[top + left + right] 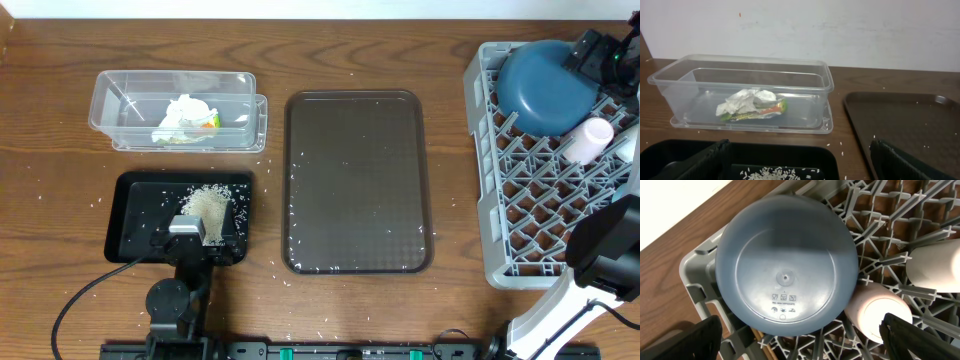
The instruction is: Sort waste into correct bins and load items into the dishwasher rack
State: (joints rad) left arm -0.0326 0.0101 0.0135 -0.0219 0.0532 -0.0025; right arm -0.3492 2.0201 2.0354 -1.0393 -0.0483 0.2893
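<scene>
We count one clear tub [175, 75], one black tray [135, 215], one brown tray [357, 180], one grey rack [530, 200]. In rack: one dark-blue dish [540, 85], two cups: one pink cup [590, 138], one white cup [935, 267]. One rice heap [208, 205], one tissue [742, 100], one wrapper [760, 114].

Brown wood worktop [60, 150]: clear tub [105, 105] far-left, black tray [130, 215] near-left, brown tray [355, 180] centre, grey rack [480, 190] right. Stray rice grains [278, 262] lie scattered around the trays.
</scene>
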